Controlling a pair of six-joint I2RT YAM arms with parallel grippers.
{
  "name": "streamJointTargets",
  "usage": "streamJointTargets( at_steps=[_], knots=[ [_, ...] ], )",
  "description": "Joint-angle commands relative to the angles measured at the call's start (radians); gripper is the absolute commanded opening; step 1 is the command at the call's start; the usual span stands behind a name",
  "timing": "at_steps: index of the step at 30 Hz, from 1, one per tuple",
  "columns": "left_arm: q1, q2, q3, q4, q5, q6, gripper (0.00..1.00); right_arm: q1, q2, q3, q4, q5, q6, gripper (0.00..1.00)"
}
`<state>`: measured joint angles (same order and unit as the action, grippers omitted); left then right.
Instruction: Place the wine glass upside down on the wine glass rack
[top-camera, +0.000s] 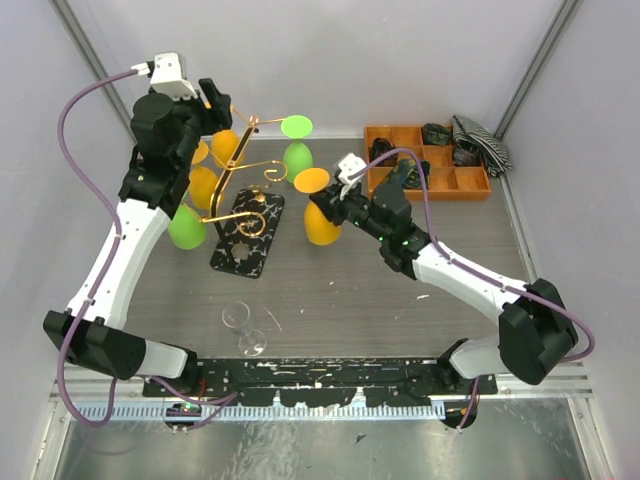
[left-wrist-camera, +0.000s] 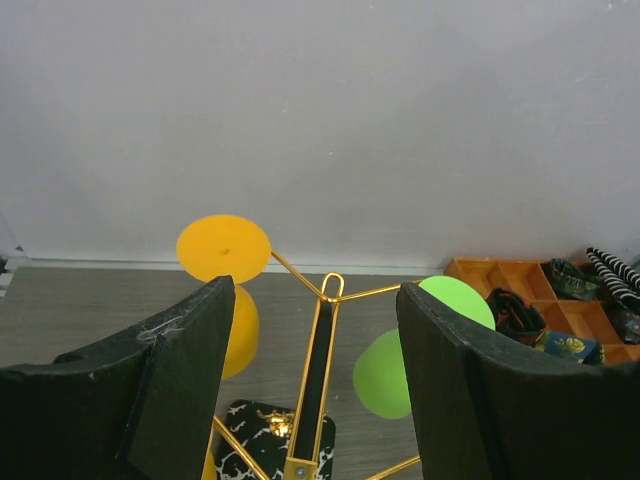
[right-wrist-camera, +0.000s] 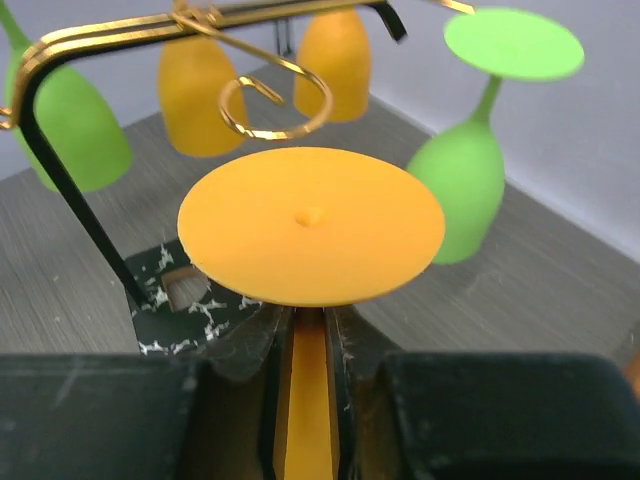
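The gold wire wine glass rack (top-camera: 243, 172) stands on its black marbled base (top-camera: 248, 236) at the left middle of the table. Orange glasses (top-camera: 204, 185) and green glasses (top-camera: 296, 152) hang upside down from its arms. My right gripper (top-camera: 335, 205) is shut on the stem of an upside-down orange wine glass (top-camera: 320, 224), held just right of the rack. In the right wrist view its round foot (right-wrist-camera: 311, 225) sits below a scroll arm (right-wrist-camera: 275, 100). My left gripper (top-camera: 214, 100) is open and empty above the rack's top loop (left-wrist-camera: 331, 287).
A clear wine glass (top-camera: 243, 328) lies on the table near the front. An orange compartment tray (top-camera: 425, 162) with dark items and a striped cloth stands at the back right. A green glass (top-camera: 187, 228) hangs at the rack's left side.
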<state>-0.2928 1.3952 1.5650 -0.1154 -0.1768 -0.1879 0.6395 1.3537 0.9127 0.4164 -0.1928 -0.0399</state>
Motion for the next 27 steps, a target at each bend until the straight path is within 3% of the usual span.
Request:
streamJointTargets(
  at_steps=[1, 13, 27],
  knots=[
    [0.018, -0.054, -0.032, 0.025, 0.033, -0.020, 0.72, 0.040, 0.023, 0.023, 0.261, 0.009, -0.043, 0.01],
    [0.034, -0.075, -0.054, 0.009, 0.024, 0.001, 0.72, 0.130, 0.141, -0.002, 0.440, 0.034, 0.003, 0.01],
    [0.036, -0.094, -0.081, 0.006, 0.009, 0.007, 0.72, 0.141, 0.313, 0.099, 0.604, 0.047, 0.060, 0.01]
  ],
)
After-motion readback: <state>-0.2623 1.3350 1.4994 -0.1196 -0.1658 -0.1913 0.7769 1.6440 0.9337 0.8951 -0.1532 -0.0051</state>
